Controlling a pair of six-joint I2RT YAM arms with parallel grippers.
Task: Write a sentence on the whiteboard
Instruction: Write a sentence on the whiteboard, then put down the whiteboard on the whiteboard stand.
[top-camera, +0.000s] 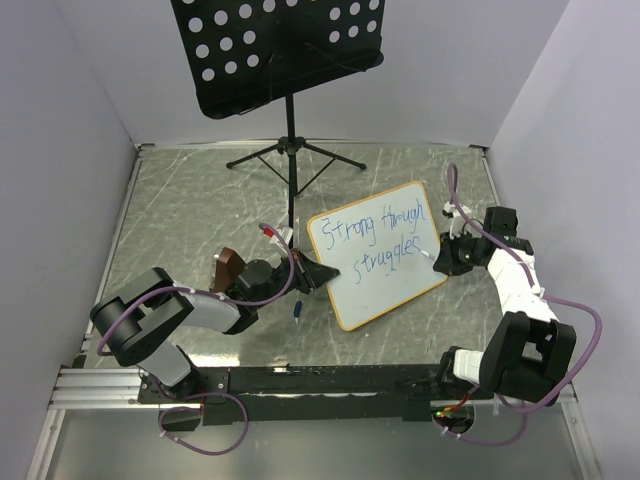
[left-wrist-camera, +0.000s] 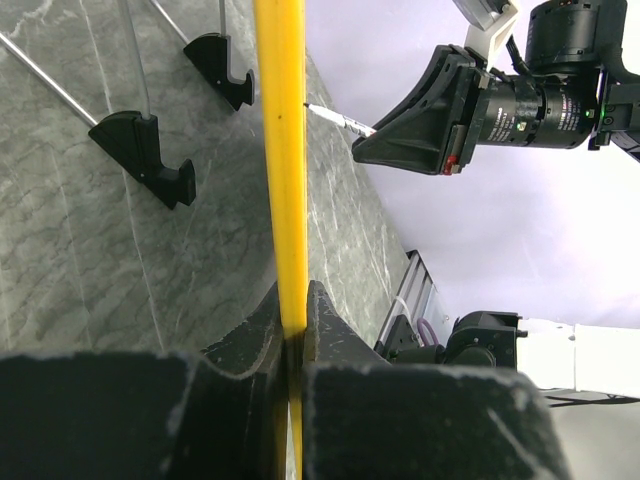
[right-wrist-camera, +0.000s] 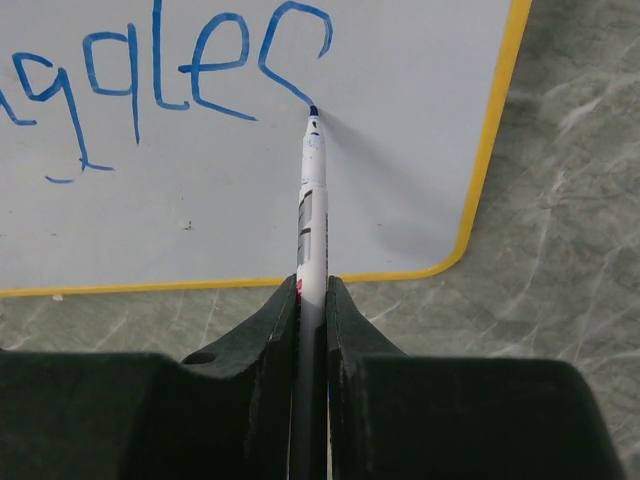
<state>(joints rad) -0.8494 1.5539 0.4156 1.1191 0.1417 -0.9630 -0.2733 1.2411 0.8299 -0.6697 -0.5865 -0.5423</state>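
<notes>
Left gripper (top-camera: 318, 272) is pinched on the left edge of the whiteboard (top-camera: 390, 290). The left wrist view shows only the board's yellow frame edge-on (left-wrist-camera: 282, 150) between the closed fingers (left-wrist-camera: 270, 330); the writing face is hidden there. Right gripper (top-camera: 440, 258) is clamped on a white marker (right-wrist-camera: 312, 200), whose lower barrel is hidden between the fingers. The tip touches the board at the tail of the last "s".

The right wrist view cuts the sentence (right-wrist-camera: 170, 80) down to "ggles". Only the top view gives it whole (top-camera: 375, 240): "Strong through" over "struggles", in blue.

The board sits mid-surface (top-camera: 200, 210) between the grippers. Its long axis runs near-left to far-right, and the text lines rise to the right. It may be tilted up off the surface, hard to tell.

A small blue item (top-camera: 298, 311) lies near the left gripper, too small to identify. At the back, the black perforated music stand (top-camera: 275, 50) is cut off at the top.
</notes>
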